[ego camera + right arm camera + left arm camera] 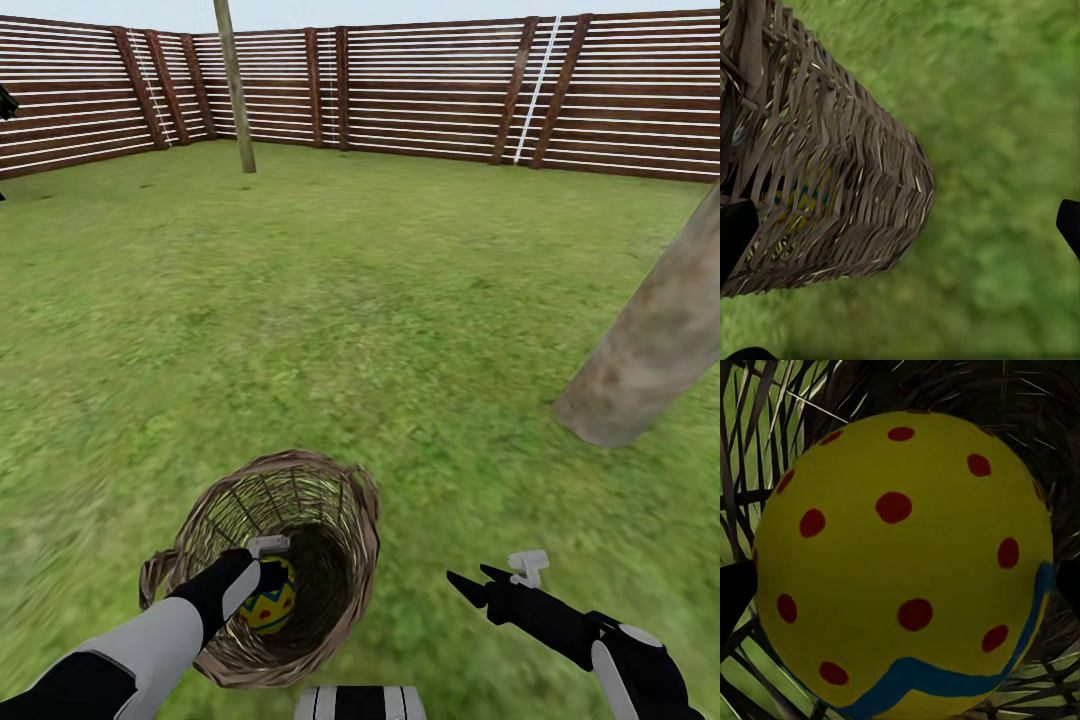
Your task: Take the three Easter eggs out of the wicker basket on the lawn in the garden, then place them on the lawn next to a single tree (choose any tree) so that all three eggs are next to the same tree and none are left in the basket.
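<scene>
1. We see one Easter egg (268,598), yellow with red dots and a blue-green zigzag, inside the wicker basket (345,560) on the lawn (330,320)
2. Our left hand (262,578) reaches into the basket, its dark fingers flanking the egg; whether they clamp it we cannot tell
3. Our right hand (478,582) hovers beside the basket, fingers apart, holding nothing
4. The thick tree (655,345) stands near, ahead on the right, before the fence (430,95)
</scene>
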`<state>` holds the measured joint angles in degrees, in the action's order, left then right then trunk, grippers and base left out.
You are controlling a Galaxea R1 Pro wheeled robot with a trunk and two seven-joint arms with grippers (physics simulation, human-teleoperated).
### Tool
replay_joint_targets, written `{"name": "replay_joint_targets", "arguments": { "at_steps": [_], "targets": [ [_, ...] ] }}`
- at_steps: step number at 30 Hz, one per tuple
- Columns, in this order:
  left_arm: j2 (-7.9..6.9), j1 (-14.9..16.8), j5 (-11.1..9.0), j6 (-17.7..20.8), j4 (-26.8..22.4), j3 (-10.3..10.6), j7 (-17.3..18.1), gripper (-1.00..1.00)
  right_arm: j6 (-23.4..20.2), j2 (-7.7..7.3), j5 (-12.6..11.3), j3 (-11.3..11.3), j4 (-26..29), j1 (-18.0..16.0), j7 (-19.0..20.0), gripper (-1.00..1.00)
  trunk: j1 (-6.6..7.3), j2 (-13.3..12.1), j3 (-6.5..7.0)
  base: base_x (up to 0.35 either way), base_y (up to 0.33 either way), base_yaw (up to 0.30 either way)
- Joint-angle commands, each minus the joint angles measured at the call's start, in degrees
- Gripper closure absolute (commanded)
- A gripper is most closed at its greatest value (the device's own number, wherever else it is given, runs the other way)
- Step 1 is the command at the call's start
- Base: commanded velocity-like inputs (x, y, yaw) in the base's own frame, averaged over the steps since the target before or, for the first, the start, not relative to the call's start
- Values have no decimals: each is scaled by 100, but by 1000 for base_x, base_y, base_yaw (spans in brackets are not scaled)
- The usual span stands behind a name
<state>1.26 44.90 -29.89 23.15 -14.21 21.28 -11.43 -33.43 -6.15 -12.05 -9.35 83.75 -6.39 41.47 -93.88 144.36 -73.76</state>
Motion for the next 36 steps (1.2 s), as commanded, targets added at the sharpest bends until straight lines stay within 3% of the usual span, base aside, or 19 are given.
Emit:
{"name": "replay_joint_targets", "arguments": {
  "at_steps": [1,36],
  "targets": [
    [-3,1,-62,23,-12,43,-44,-100,-41,0,-34,-5,1,-2,7,-100,1,2,-4,0,0,0],
    [-4,1,-78,35,-6,26,-44,-100,-41,0,-34,-5,4,-2,8,-100,-4,4,-48,0,0,0]
  ]
}}
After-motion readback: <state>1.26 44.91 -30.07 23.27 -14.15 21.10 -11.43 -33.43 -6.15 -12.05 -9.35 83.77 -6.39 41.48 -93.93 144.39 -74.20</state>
